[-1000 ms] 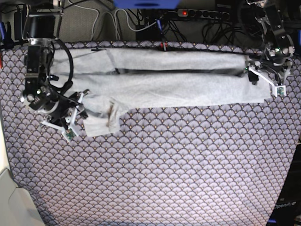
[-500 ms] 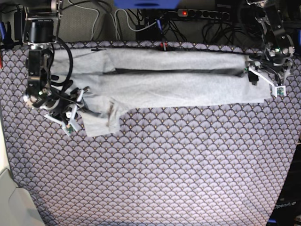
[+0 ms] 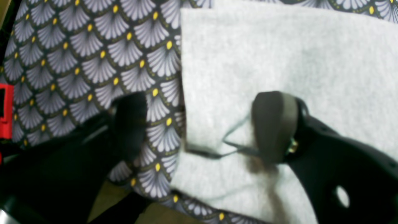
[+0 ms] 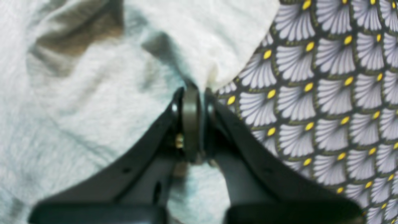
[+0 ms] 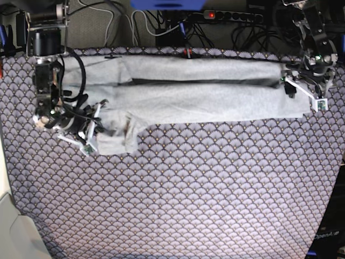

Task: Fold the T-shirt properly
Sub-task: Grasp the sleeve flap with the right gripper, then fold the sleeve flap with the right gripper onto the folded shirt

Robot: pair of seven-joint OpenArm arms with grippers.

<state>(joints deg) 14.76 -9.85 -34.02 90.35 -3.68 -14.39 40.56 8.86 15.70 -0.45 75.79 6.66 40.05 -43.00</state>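
The T-shirt lies folded lengthwise across the far part of the patterned tablecloth. Right gripper pinches its edge; left gripper spread wide. Cables lie behind.

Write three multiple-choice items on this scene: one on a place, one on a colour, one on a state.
1. Where does the T-shirt lie on the tablecloth in the base view?
A. along the far edge
B. in the middle
C. at the near edge

2. What colour are the small dots on the tablecloth?
A. red
B. yellow
C. green

3. How do the right gripper's jaws stand?
A. wide open above the cloth
B. shut on bare tablecloth
C. shut on the T-shirt

Answers:
1 A: the shirt stretches as a long band along the top of the cloth.
2 B: both wrist views show yellow dots in the scallops.
3 C: the right wrist view shows grey fabric pinched between the closed jaws.
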